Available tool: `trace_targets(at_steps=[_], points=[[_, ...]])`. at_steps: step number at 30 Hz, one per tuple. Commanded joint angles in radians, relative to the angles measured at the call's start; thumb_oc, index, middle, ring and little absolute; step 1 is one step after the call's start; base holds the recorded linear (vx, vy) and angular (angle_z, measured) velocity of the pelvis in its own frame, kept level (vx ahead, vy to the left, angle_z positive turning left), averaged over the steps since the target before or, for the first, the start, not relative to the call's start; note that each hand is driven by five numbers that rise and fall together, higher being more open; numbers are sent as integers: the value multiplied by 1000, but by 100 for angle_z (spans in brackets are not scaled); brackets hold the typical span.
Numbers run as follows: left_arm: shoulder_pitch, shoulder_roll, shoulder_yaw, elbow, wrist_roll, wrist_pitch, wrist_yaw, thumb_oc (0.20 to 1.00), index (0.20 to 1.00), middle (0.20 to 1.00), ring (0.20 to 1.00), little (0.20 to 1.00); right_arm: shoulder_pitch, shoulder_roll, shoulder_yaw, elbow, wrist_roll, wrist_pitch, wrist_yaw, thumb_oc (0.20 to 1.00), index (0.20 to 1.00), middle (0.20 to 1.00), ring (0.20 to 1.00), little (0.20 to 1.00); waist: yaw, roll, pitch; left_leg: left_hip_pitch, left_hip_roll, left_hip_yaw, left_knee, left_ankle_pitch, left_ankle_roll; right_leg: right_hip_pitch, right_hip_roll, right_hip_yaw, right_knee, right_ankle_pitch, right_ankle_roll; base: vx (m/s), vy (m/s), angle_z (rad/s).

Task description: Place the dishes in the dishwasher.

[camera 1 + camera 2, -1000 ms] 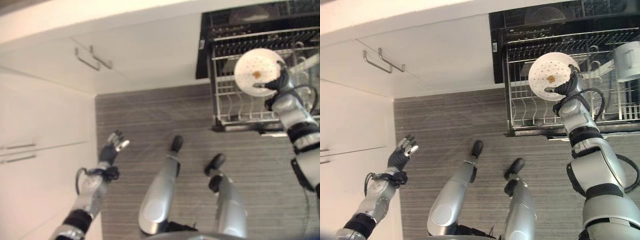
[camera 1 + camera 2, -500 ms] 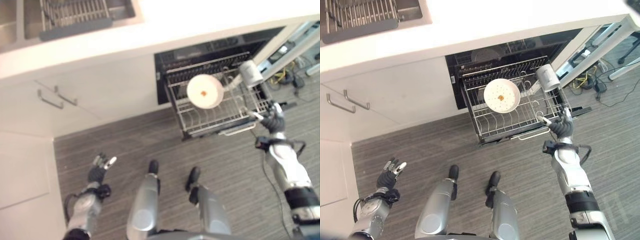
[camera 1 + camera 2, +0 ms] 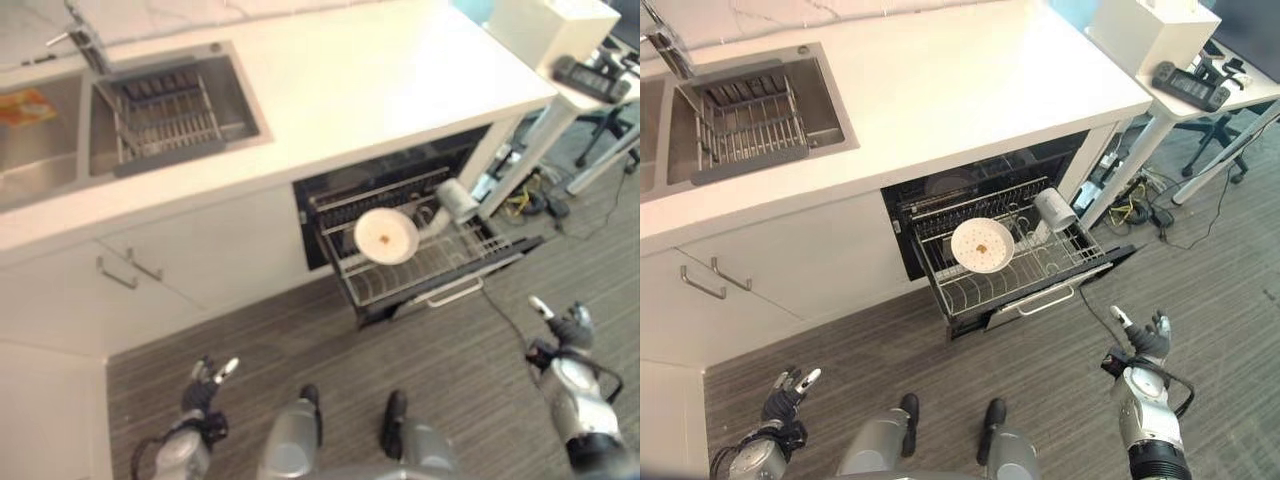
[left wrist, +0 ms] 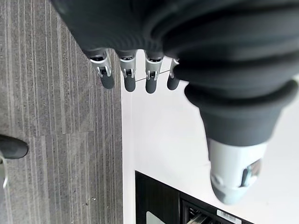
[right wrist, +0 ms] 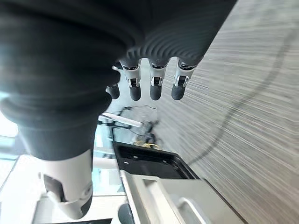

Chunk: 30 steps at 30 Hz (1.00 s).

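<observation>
The pulled-out dishwasher rack (image 3: 1025, 282) is carrying a white plate (image 3: 982, 245) lying face up (brownish spot in the middle) and a pale cup (image 3: 1054, 209) tipped on its side at the rack's far right corner, well apart.

Bright, even light falls from above. The white bench top (image 3: 940, 90) glares almost to blankness, and the pale cupboard fronts (image 3: 200, 260) wash out. The open black dishwasher cavity (image 3: 970, 185) stays dark. Straight lines bow toward the edges of the head views. In the wrist views the near dark ribbed covers are soft, unfocused masses.
</observation>
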Motion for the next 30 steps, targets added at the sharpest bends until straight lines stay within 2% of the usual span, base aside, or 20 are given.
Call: trace_targets(at_steps=[1,3,8,9,12,23,30], points=[[-7,38,7,-14,54,-8,-11,1000,1000,1000,1000,1000,-53,-35,9,30,130,-42,78,1000,1000,1000,1000,1000,32,6,17,37,28,34,-45,47,-38,16,-18,-23,51,22,55,83,-30,5],[-19,40,-10,-1,53,1,-9,1000,1000,1000,1000,1000,-79,-14,37,104,222,-15,130,1000,1000,1000,1000,1000,41,15,15,38,25,28,-45,52,-40,21,-20,-29,51,21,52,79,-23,0],[-52,44,-43,40,55,4,-25,1000,1000,1000,1000,1000,-169,-5,60,308,377,5,243,1000,1000,1000,1000,1000,66,38,21,30,17,10,-45,63,-42,21,-27,-38,51,21,47,43,-7,6],[-63,43,-62,63,48,-6,-36,1000,1000,1000,1000,1000,-219,-16,53,390,444,20,300,1000,1000,1000,1000,1000,77,53,26,22,10,0,-45,69,-43,16,-33,-42,51,22,45,10,30,32],[-74,34,-92,96,30,-29,-54,1000,1000,1000,1000,1000,-298,-48,44,481,515,48,354,1000,1000,1000,1000,1000,90,84,44,15,-3,-16,-45,74,-46,13,-43,-46,51,19,43,15,54,31],[-57,26,-136,85,-13,-39,-89,1000,1000,1000,1000,1000,-475,-178,40,640,463,97,417,1000,1000,1000,1000,1000,107,145,69,-5,-27,-40,-45,90,-53,-4,-70,-53,51,25,43,9,50,6],[-55,26,-173,42,-64,-22,-99,1000,1000,1000,1000,1000,-640,-299,70,697,377,103,419,1000,1000,1000,1000,1000,123,205,85,-29,-50,-45,-45,102,-58,-30,-98,-58,51,27,49,-10,101,5]])
